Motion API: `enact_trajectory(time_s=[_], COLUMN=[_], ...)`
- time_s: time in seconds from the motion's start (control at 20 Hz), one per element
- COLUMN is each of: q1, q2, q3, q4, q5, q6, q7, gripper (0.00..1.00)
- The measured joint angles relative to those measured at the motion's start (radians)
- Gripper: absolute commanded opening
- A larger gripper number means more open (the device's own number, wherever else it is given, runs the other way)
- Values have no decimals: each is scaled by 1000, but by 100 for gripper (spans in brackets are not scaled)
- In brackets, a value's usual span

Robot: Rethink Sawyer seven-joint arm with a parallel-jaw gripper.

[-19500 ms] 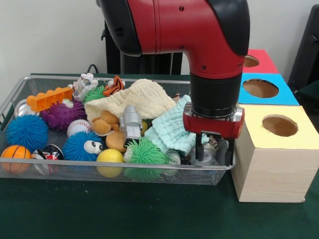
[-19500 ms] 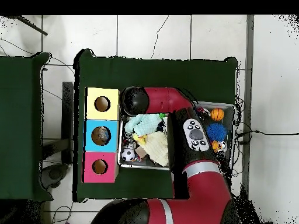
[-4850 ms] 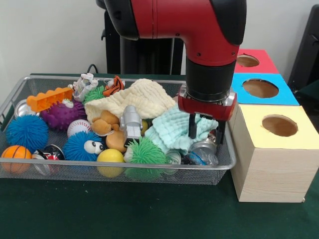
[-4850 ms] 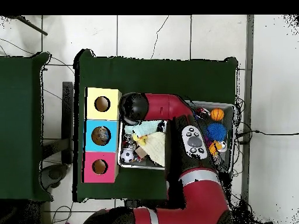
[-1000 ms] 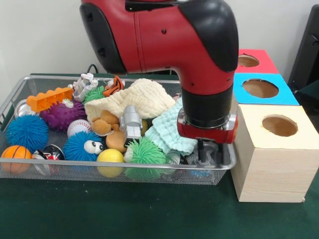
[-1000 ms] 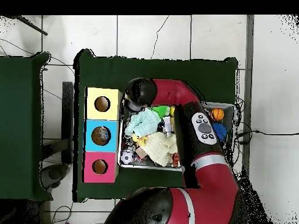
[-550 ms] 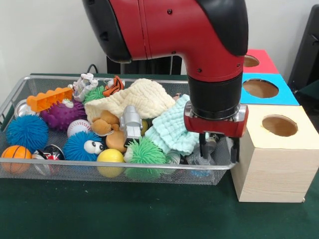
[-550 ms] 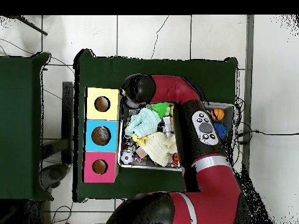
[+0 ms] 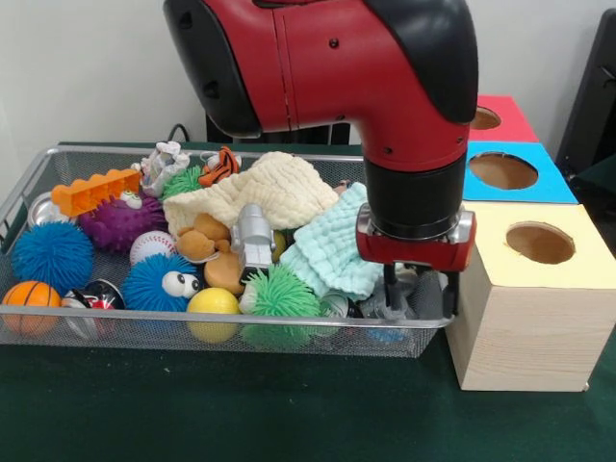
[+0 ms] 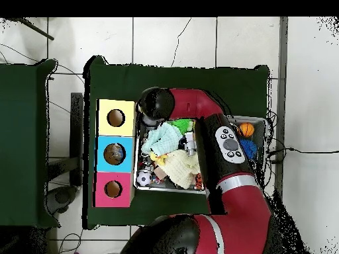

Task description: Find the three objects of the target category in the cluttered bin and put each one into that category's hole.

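- The bin is a shallow rectangle of silver wire mesh with a thick metal rim; it lies on the dark green tabletop, and in the front view its right end is just beside the boxes.
- The gripper hangs from a red wrist plate at the bin's right end, near the front rim; its dark fingers point down into the clutter with a gap between them, and a clear, wrinkled plastic piece sits in that gap; I cannot tell whether they press on it.
- A crumpled silver can lies to the left of the gripper, against the front mesh.
- A mint waffle-weave cloth is bunched beside the wrist; a cream cloth of the same knobbly weave is heaped behind it.
- Soft toys fill the left part: a spiky green ball, a fuzzy blue ball with eyes, a smooth yellow ball, a purple knobbed ball, an orange basketball.
- The hole is a round cut in the flat blue top of a pale wooden box, at the table's right side, between the red-topped box and the yellow-topped box; the overhead view shows something lying inside it.
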Motion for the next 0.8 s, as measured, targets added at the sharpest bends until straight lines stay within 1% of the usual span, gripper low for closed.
enact_trajectory(time_s=[0.4,0.5,0.8], q1=[-36,-56,-84], q2=[4,2,-10], q3=[1,1,4], q4=[54,83,132], q5=[-35,-43,-47], q6=[-7,-7,-8], q7=[0,0,0], gripper=[100,100,100])
